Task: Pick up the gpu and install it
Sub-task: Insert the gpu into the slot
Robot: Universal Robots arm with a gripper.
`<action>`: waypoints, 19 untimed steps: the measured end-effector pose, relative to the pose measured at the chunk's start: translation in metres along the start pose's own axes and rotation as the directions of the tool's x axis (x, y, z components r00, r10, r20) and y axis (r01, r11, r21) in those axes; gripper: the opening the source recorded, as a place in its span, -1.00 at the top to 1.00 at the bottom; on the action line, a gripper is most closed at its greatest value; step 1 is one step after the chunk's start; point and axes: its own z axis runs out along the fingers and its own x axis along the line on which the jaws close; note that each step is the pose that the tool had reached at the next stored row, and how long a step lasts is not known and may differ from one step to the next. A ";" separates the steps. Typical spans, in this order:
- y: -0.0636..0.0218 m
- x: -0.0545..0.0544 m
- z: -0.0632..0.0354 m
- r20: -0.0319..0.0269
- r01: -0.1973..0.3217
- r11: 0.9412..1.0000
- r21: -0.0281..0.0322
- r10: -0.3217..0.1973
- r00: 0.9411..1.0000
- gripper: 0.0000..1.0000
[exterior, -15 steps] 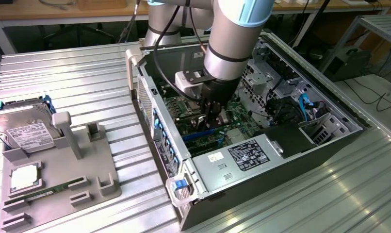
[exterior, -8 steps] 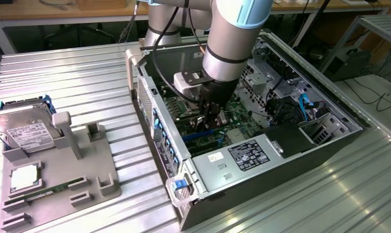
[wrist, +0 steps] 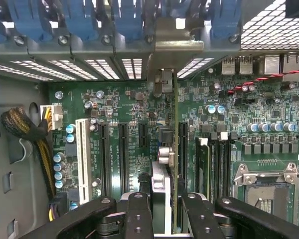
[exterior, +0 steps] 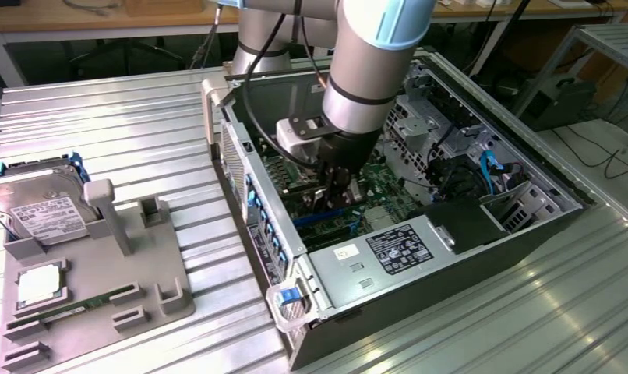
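Tool [wrist: 164, 211] grips the gpu [wrist: 175, 149] edge-on, standing upright among the motherboard [wrist: 119, 109] expansion slots inside the computer case [exterior: 418, 312]. Power supply label [exterior: 400, 249] text is illegible. Hard drive [exterior: 46, 214] sits propped in the grey tray on the table [exterior: 137, 117].

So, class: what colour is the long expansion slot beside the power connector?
White, clearest in the wrist view.

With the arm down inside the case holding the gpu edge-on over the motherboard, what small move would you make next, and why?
Probably a slow, straight press toward the motherboard. The fingers grip the gpu edge-on, its bracket end near the rear slot openings, seemingly lined up with a slot; whether it is seated I cannot tell.
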 end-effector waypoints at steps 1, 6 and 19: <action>0.0002 0.000 0.0003 0.000 0.000 1.000 0.000 0.000 1.000 0.44; 0.0010 0.000 0.0032 0.000 0.000 1.000 0.000 0.000 1.000 0.44; 0.0013 0.000 0.0067 0.000 0.000 1.000 -0.001 0.000 1.000 0.44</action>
